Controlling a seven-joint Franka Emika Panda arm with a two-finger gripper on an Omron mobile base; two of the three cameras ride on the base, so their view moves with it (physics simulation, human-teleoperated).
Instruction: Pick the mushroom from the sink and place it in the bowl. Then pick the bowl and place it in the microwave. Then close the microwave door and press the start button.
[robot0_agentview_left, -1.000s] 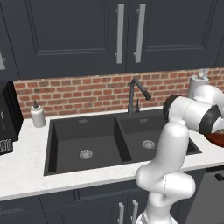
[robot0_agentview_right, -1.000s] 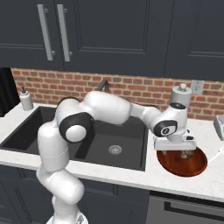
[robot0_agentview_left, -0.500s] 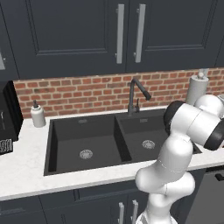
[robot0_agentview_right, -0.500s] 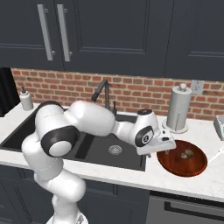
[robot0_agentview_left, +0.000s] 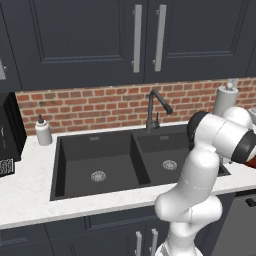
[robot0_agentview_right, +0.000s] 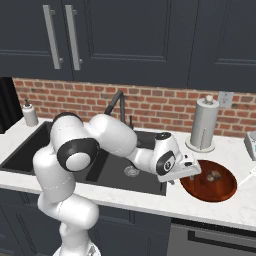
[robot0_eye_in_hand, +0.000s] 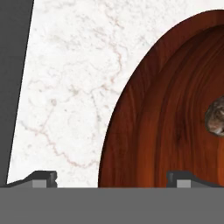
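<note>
The pincer (robot0_eye_in_hand: 111, 179) is spread wide and empty, straddling the rim of the bowl (robot0_agentview_right: 208, 181) at 9 o'clock; the mushroom (robot0_agentview_right: 214, 175) is already inside

base views flank sink (robot0_agentview_left: 135, 160), hand view (close) overhead

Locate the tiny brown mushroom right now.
In the right base view, the tiny brown mushroom lies inside the glossy reddish-brown bowl on the white counter, right of the dark sink, before the paper-towel roll.
</note>
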